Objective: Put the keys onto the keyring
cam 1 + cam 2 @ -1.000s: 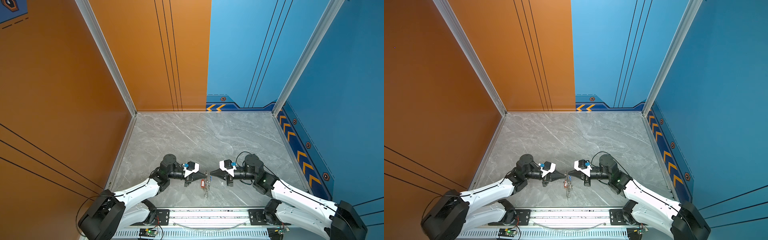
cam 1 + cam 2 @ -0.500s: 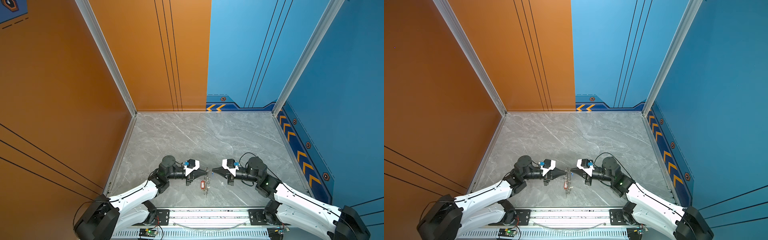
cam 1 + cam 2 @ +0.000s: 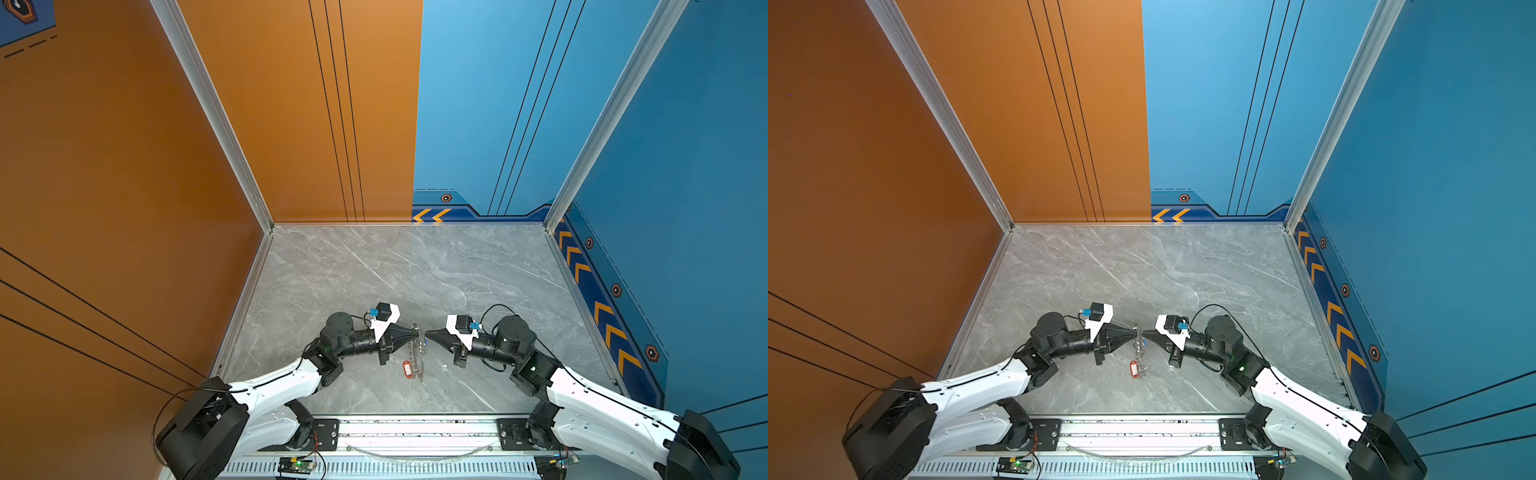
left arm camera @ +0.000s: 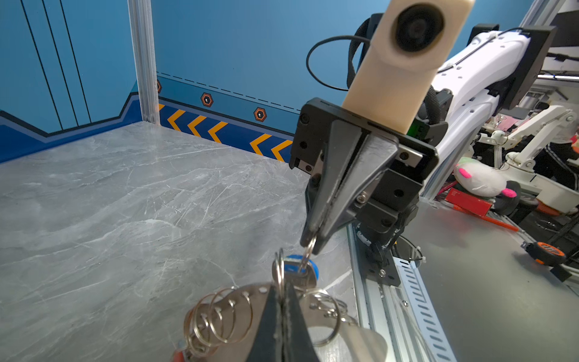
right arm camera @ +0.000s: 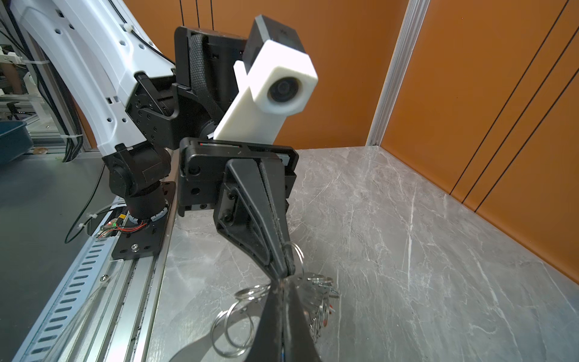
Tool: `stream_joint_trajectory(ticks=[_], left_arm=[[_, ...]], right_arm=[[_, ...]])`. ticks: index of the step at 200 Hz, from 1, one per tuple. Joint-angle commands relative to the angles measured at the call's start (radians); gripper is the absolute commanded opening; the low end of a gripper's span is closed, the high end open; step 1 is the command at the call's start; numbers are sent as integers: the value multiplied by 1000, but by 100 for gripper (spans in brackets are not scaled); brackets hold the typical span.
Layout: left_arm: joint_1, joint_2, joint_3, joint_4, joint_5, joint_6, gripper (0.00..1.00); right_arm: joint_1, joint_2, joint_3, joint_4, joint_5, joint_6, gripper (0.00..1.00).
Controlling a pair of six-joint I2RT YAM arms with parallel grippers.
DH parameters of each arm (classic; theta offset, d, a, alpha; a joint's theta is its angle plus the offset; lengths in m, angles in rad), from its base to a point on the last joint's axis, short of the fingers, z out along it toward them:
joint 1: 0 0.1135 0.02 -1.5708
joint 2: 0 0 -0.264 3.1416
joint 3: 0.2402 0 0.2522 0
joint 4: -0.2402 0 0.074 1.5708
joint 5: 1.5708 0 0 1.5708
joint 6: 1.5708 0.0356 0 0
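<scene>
Nearest, red tag (image 3: 406, 369) dangles at low end of keyring (image 3: 415, 353), which hangs edge-on over table (image 3: 374, 270); whether it touches marble, cannot tell. Just beyond, both arms' tips meet at its top, likely so plate stays braced while key's ring gets worked onto rim. There left gripper (image 3: 414, 330) fully closed, clamping keyring plate; right gripper (image 3: 427, 333) fully closed, pinching small split ring of blue-tagged key (image 4: 302, 279).
</scene>
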Motion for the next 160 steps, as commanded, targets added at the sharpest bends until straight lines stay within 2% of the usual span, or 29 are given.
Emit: stream_joint_trajectory(ticks=[1, 63, 120, 160], left_arm=[[16, 21, 3, 105, 16, -84, 0], [35, 49, 5, 129, 82, -105, 0], [49, 76, 9, 130, 70, -122, 0], [63, 115, 71, 28, 96, -157, 0]], right_arm=[[-12, 3, -10, 36, 18, -2, 0], [-20, 61, 11, 53, 22, -29, 0], [-10, 58, 11, 70, 61, -43, 0], [28, 58, 9, 51, 155, -80, 0]])
